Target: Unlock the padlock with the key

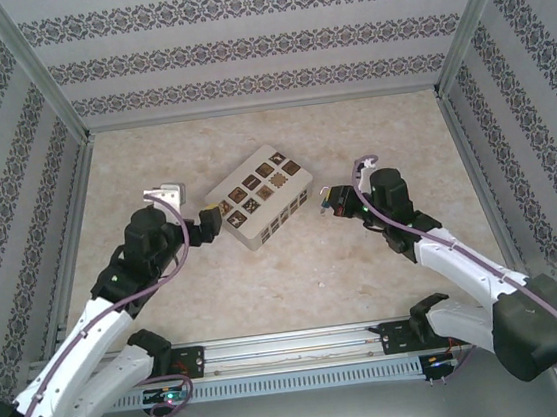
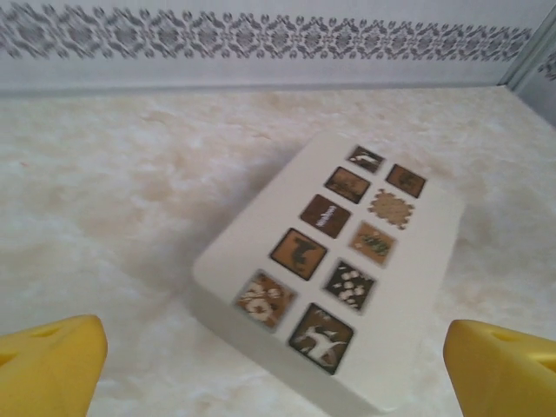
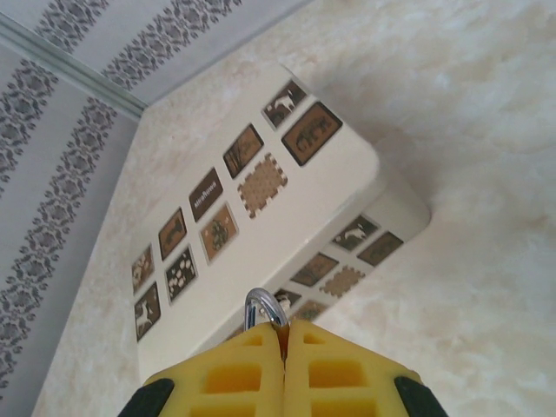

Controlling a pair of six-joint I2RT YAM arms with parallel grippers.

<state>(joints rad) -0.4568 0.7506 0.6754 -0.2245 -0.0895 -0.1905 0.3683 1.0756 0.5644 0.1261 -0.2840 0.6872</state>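
Centre frame: cream rectangular box with dark patterned squares (image 1: 258, 209). Our left gripper (image 1: 210, 222) gapes wide, holding nothing. The right gripper (image 3: 284, 334), bottom centre, pinches the tiny silver-shackled padlock (image 3: 261, 293). With that skimpy grip, we reckon it could twist loose.
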